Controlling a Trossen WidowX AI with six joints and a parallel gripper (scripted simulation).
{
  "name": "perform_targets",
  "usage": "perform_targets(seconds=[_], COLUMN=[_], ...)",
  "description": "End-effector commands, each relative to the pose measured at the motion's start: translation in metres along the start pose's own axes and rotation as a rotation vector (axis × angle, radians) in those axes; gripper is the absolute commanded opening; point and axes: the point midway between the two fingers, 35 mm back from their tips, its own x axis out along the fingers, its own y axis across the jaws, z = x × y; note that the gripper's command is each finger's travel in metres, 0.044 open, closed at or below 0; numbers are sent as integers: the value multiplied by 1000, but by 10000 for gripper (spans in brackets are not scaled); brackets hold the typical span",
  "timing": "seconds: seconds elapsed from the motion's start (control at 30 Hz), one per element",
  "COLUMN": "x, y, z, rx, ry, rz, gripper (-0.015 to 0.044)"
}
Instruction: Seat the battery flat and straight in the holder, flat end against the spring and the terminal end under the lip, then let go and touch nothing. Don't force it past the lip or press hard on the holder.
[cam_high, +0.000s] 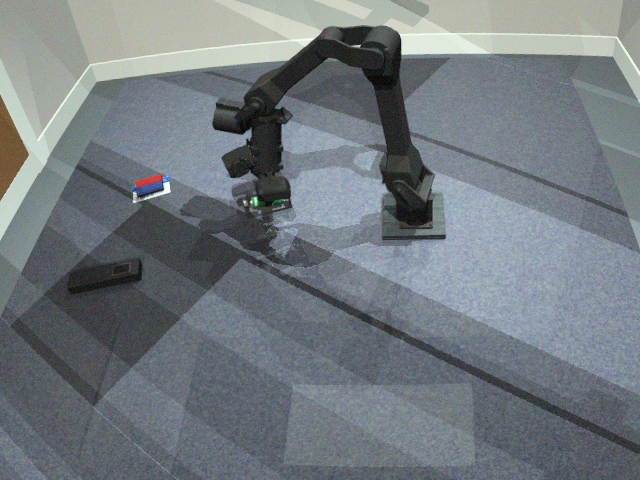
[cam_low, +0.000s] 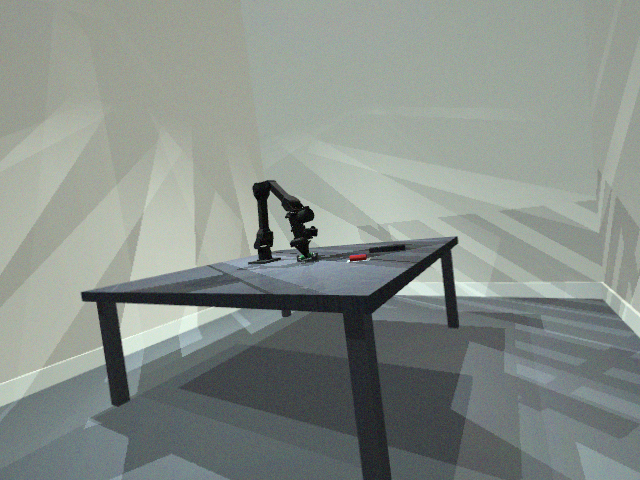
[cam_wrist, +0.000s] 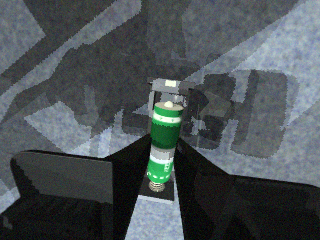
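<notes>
The green battery (cam_wrist: 166, 131) (cam_high: 257, 202) lies lengthwise over the holder (cam_wrist: 159, 86) (cam_high: 281, 207). My gripper (cam_wrist: 163, 140) (cam_high: 272, 200) (cam_low: 305, 254) is shut on the battery around its middle. In the wrist view the flat end meets the coil spring (cam_wrist: 156, 186) at the bottom. The terminal nub (cam_wrist: 169, 104) points toward the lip (cam_wrist: 182, 88) at the other end, with a visible gap between them. The terminal end looks raised, not under the lip. The fingers hide the holder's middle and sides. How deep the battery sits cannot be told.
A red cylinder (cam_high: 149, 180) (cam_low: 357, 257) and a blue cylinder (cam_high: 149, 188) sit together on a small white-edged base at the left in the top view. A long black box (cam_high: 98, 276) (cam_low: 387, 248) lies nearer the front left. The arm's base plate (cam_high: 413, 235) is to the right.
</notes>
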Motion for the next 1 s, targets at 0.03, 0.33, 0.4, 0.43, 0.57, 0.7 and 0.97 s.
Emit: perform_targets(seconds=[0.03,0.33,0.4,0.43,0.57,0.7,0.97], x=[3,3,3,3,4,4,5], y=[0,0,0,0,0,0,0], z=[-3,-2,-2,-1,-1,0,3], rx=[8,6,6,6,4,2,2], ry=[59,120,133,139,164,184,191], rz=[2,3,3,3,3,3,4], gripper=[67,67,67,67,67,67,67])
